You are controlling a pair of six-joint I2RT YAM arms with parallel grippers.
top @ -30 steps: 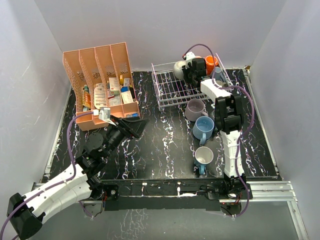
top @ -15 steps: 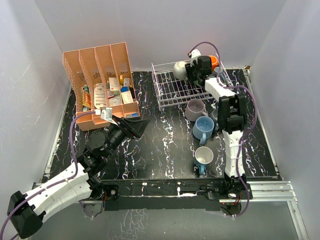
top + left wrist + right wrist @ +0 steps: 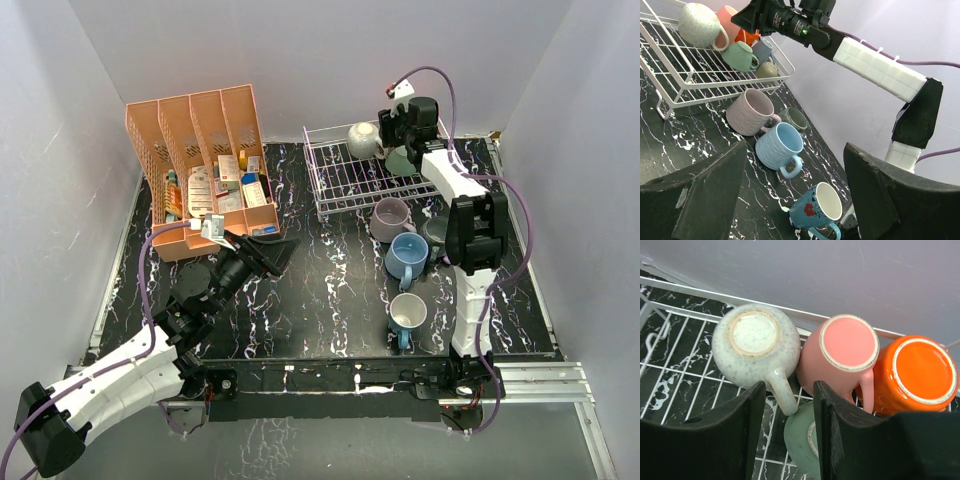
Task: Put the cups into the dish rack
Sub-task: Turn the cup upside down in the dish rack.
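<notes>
The white wire dish rack (image 3: 340, 180) stands at the back right. In the right wrist view a speckled cream mug (image 3: 755, 345), a pink mug (image 3: 847, 350), an orange mug (image 3: 922, 370) and a green mug (image 3: 805, 440) sit upside down in it. My right gripper (image 3: 789, 390) is open and empty above them, over the speckled mug's handle; it also shows in the top view (image 3: 400, 135). Lilac (image 3: 390, 218), light blue (image 3: 407, 257), dark grey (image 3: 437, 230) and teal floral (image 3: 407, 315) mugs stand on the table. My left gripper (image 3: 275, 250) is open and empty at mid-left.
A salmon-pink slotted organizer (image 3: 200, 170) full of small packets stands at the back left. In the left wrist view the rack (image 3: 700, 82) also holds a blue-grey mug (image 3: 762, 50) and an olive mug (image 3: 767, 70). White walls enclose the table.
My right gripper has drawn back and to the right, away from the speckled mug, which stays in the rack. The left arm has hardly moved.
</notes>
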